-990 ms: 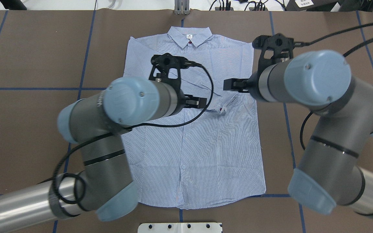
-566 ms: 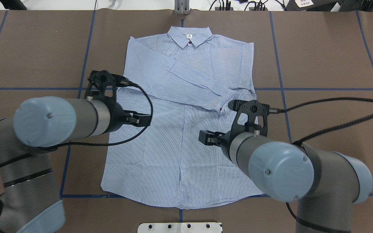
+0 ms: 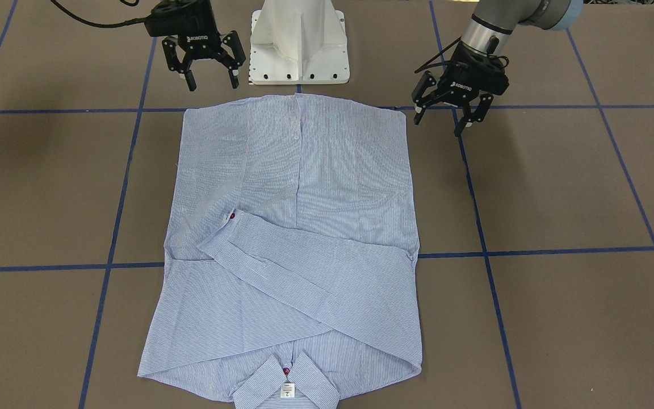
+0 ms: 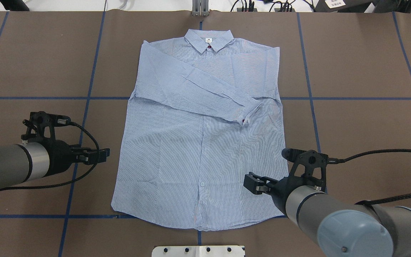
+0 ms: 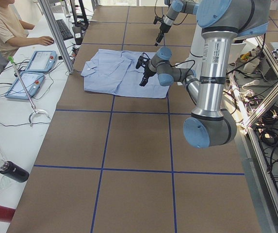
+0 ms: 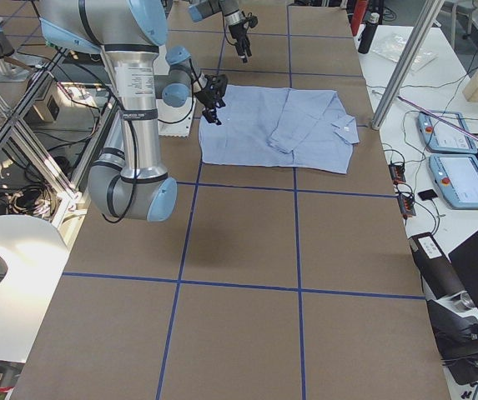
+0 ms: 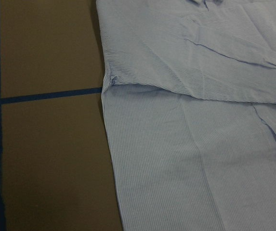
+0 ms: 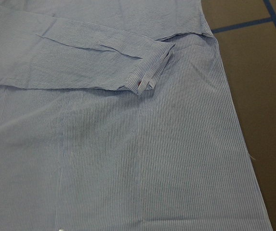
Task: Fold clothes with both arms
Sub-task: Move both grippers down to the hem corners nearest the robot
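The light blue striped shirt lies flat, front up, on the brown table, collar at the far side. Both sleeves are folded across the chest, and a cuff with a dark red button lies on top; it also shows in the right wrist view. My left gripper is open and empty, raised beside the shirt's left edge; it also shows in the front-facing view. My right gripper is open and empty above the shirt's lower right part, near the hem.
The white pedestal base stands just behind the hem. Blue tape lines cross the table. A metal post stands past the collar. An operator and teach pendants are at a side desk.
Both arms have drawn back from over the folded sleeves toward the robot's side, the left out past the shirt's left edge, the right down to the lower right. The shirt has not moved.
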